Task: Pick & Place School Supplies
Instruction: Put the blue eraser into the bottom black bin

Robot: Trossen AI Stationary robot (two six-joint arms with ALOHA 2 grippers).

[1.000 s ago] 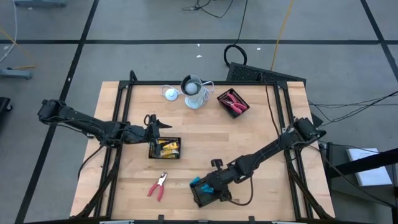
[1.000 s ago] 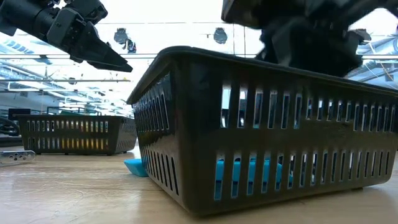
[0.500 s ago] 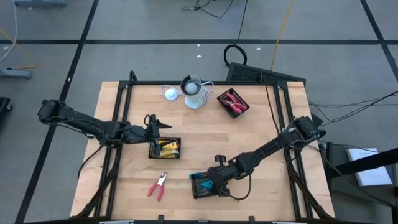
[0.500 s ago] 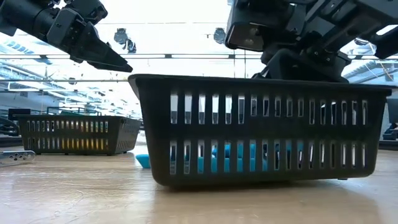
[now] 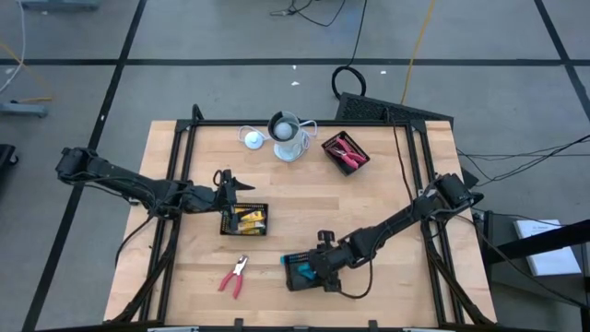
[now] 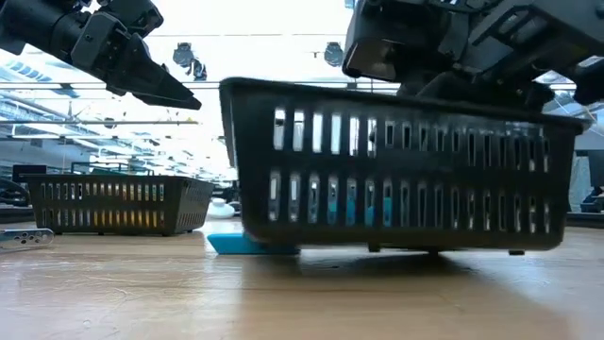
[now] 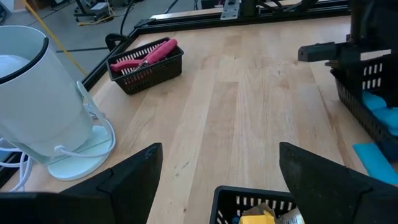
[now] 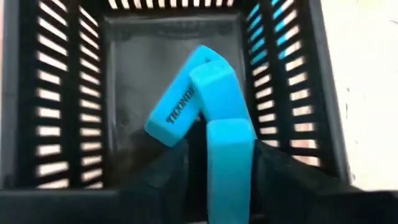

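High view, front tray [image 5: 304, 274] shifted, tilted

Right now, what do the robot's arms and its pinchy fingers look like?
Both arms are dark, nearly black, built from slim jointed segments with chunky knuckle-like joints. The left gripper ends in two pointed, wedge-shaped black fingers, like a beak. The right gripper carries a blocky black wrist housing. A thin black cable loops beside the right arm. No markings are readable.

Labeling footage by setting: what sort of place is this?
Probably a robotics lab or workshop: a framed wooden table on a taped concrete floor, loose cables, and high industrial ceiling lights.
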